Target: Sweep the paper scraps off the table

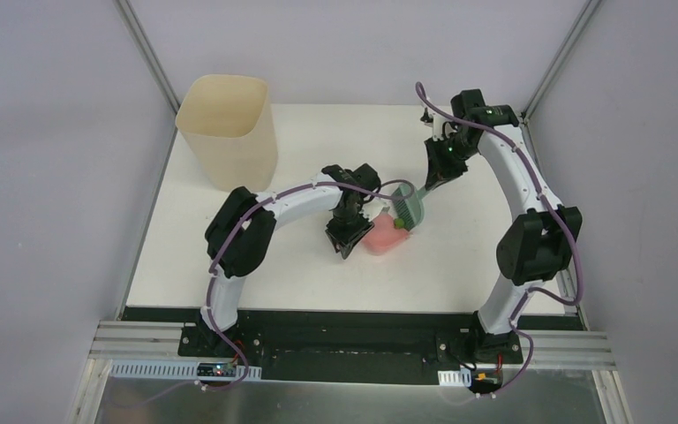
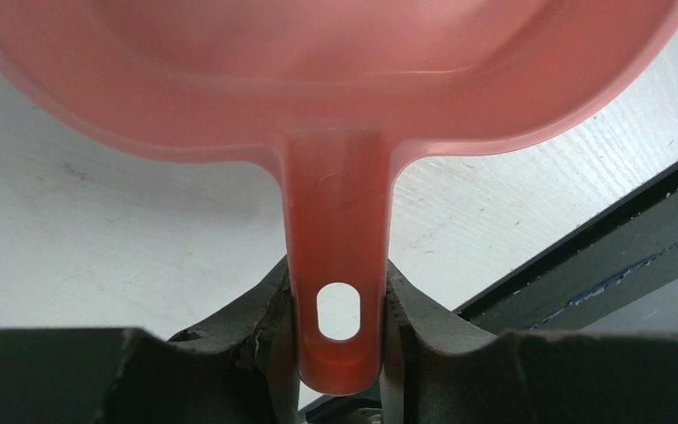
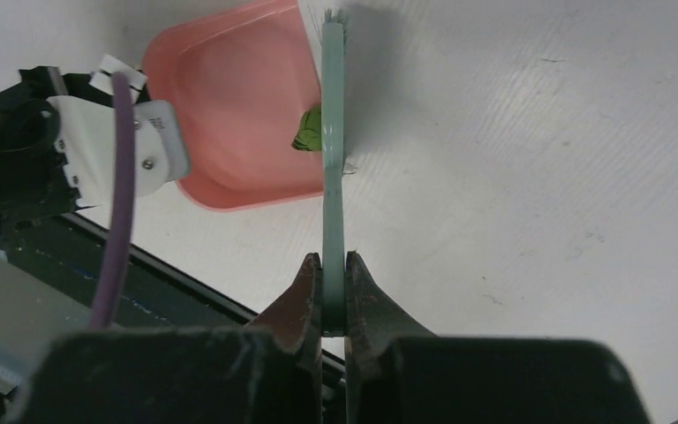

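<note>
My left gripper (image 1: 346, 240) is shut on the handle of the pink dustpan (image 1: 385, 237); in the left wrist view the handle (image 2: 338, 300) is clamped between both fingers. My right gripper (image 1: 431, 181) is shut on the teal hand brush (image 1: 409, 209), seen edge-on in the right wrist view (image 3: 333, 177). The brush head stands at the dustpan's mouth. One green paper scrap (image 3: 308, 131) lies inside the dustpan (image 3: 229, 115), against the brush; it also shows in the top view (image 1: 400, 224). No other scraps show on the white table (image 1: 318, 132).
A tall cream bin (image 1: 229, 131) stands at the table's back left. The black front edge (image 1: 344, 315) runs along the near side, some way in front of the dustpan. Grey walls and frame posts enclose the table.
</note>
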